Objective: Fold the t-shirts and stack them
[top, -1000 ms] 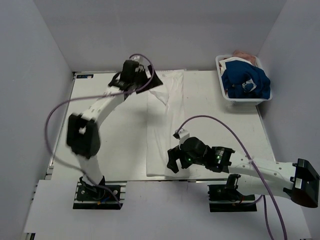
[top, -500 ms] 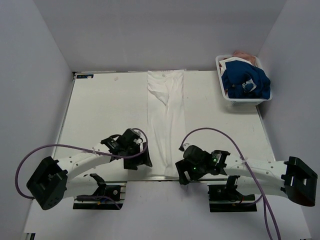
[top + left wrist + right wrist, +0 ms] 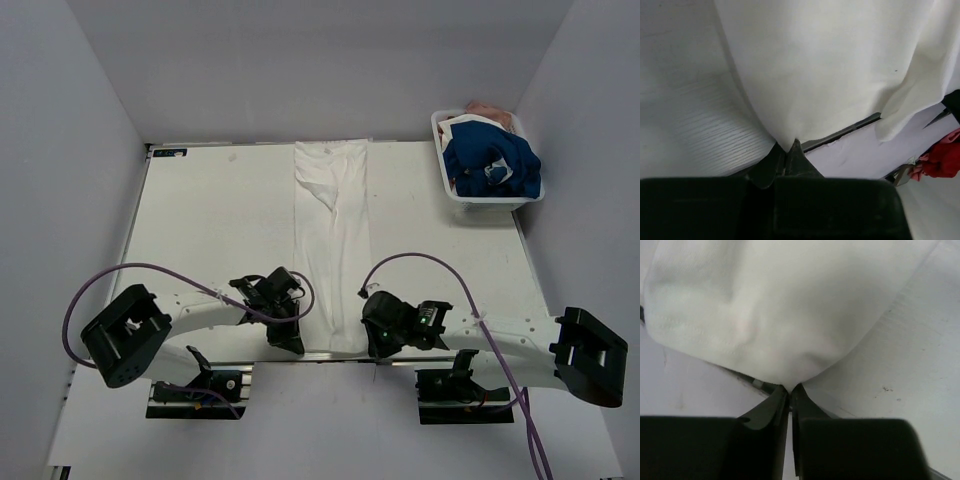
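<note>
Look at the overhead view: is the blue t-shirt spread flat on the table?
No, the blue t-shirt sits crumpled inside the white bin at the far right.

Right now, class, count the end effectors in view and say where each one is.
2. The left end effector pinches the near-left corner of the white t-shirt; the right end effector pinches its near-right corner.

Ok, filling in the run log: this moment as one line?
left claw: shut on white t-shirt, near-left corner | right claw: shut on near-right corner | garment: narrow strip on table | blue t-shirt: in white bin
</note>
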